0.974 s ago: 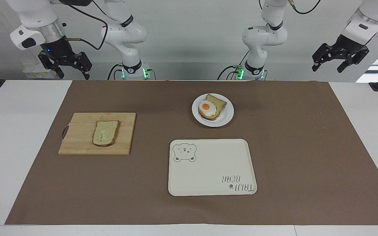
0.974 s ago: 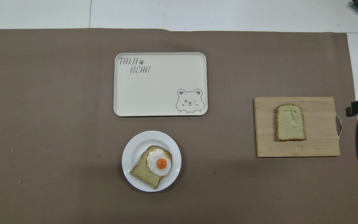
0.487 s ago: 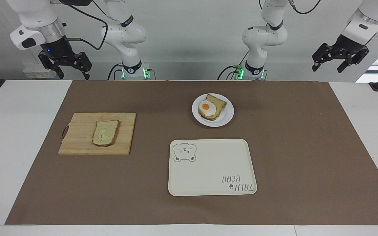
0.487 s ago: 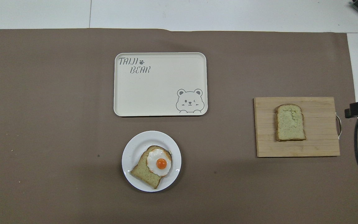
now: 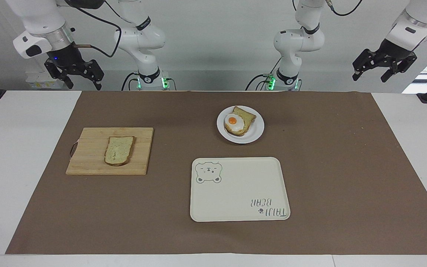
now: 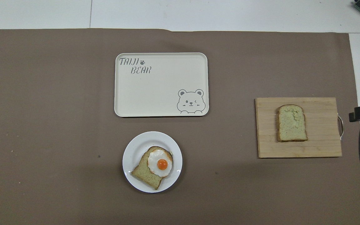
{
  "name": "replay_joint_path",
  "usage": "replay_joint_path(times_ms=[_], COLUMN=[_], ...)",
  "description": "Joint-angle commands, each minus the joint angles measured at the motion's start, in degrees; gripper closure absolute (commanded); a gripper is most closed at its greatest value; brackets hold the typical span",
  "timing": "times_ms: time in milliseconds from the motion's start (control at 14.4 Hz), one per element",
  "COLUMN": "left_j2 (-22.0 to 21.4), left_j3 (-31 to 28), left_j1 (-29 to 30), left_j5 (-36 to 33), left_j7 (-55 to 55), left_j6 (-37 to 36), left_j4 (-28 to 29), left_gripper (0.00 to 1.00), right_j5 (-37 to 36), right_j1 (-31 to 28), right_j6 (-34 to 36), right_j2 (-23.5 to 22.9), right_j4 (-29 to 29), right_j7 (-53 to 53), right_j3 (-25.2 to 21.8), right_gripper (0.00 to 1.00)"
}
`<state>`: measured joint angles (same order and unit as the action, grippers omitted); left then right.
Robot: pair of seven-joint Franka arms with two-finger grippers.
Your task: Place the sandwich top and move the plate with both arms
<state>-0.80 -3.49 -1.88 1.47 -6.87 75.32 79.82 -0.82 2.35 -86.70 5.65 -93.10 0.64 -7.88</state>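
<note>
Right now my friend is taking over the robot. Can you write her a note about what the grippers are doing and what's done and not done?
Left gripper: open, empty, raised off the left arm's end of the table, waiting.
Right gripper: open, empty, raised off the right arm's end.
Sandwich top: lies flat on the cutting board, toward the right arm's end.
Plate: holds the bread slice with the fried egg; it sits nearer to the robots than the bear tray.
Done: nothing yet.
Left: put the sandwich top on the egg slice, then move the plate with both arms.
</note>
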Motion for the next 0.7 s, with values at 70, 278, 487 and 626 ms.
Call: replay_joint_path(times_ms=[70,278,487,626], left_j2=[-0.96,-0.96,-0.96,-0.96], left_j3=[0.33,0.33,0.33,0.33], left_j1=[0.56,0.56,0.56,0.56], left_j5=[-0.06,-0.06,-0.06,-0.06], left_j7=[-0.16,-0.16,-0.16,-0.16], left_j6=[-0.44,-0.52,-0.44,-0.44], left_j4=[0.77,0.77,0.77,0.77], left_gripper=[0.00,0.00,0.00,0.00], right_j5=[0.03,0.38,0.82,0.82], right_j1=[-0.86,-0.68,-0.42,-0.33], right_j6=[-1.89,-8.90,-14.18,-15.94], right_j2=[1.21,0.94,-0.72,-2.57], right_j4=[-2.95,-8.48,-11.22,-11.22], right_j7=[1.47,1.38,1.38,1.38], right_j3=[0.33,0.41,0.41,0.41], right_gripper=[0.00,0.00,0.00,0.00])
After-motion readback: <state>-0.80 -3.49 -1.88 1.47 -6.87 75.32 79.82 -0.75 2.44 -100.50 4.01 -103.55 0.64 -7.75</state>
